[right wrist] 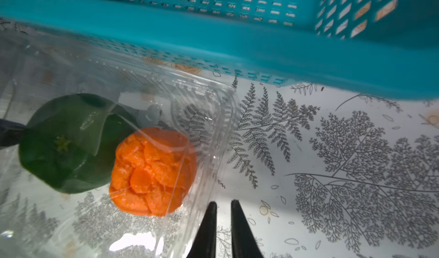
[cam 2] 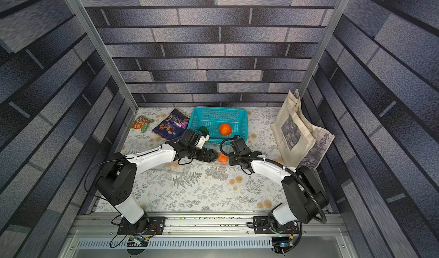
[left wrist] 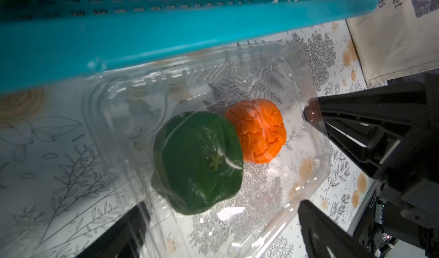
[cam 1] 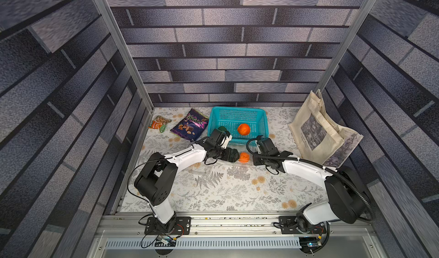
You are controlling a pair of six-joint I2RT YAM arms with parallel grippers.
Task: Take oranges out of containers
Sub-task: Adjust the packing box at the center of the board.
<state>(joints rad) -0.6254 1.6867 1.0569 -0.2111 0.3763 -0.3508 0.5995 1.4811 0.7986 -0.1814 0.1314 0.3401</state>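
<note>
**Both top views:** The two arms meet over a clear container (cam 1: pixel 238 147) lying on the floral table (cam 1: pixel 213 192), just in front of a teal basket (cam 1: pixel 237 109). The left gripper (cam 1: pixel 237 156) and the right gripper (cam 1: pixel 254 160) face each other, with the boxed orange (cam 1: pixel 244 157) between them. Inside the basket sit a loose orange (cam 1: pixel 243 129) and, at its front left corner, a loose green fruit (cam 2: pixel 203 130) partly hidden by the left wrist. A purple snack bag (cam 1: pixel 190 126) and a smaller orange packet (cam 1: pixel 159 123) lie to the basket's left. A beige tote bag (cam 1: pixel 316 126) leans against the right wall.

**Left wrist view:** The boxed green fruit (left wrist: pixel 197 161) and the boxed orange (left wrist: pixel 259 130) lie touching inside the clear container (left wrist: pixel 317 149), which sits just beside the basket's wall (left wrist: pixel 166 38). The left gripper (left wrist: pixel 223 207) is spread wide and holds nothing, its fingers (left wrist: pixel 318 228) standing on either side of the container's near end. The right gripper (left wrist: pixel 308 111) has its tip at the container's rim, near the boxed orange.

**Right wrist view:** The right gripper (right wrist: pixel 224 203) has its fingers (right wrist: pixel 238 221) drawn almost together, with a thin slit between them, at the container's rim (right wrist: pixel 228 126) beside the boxed orange (right wrist: pixel 154 171). It cannot be told whether the thin plastic is pinched between them. The boxed green fruit (right wrist: pixel 66 145) lies against the orange's far side.
</note>
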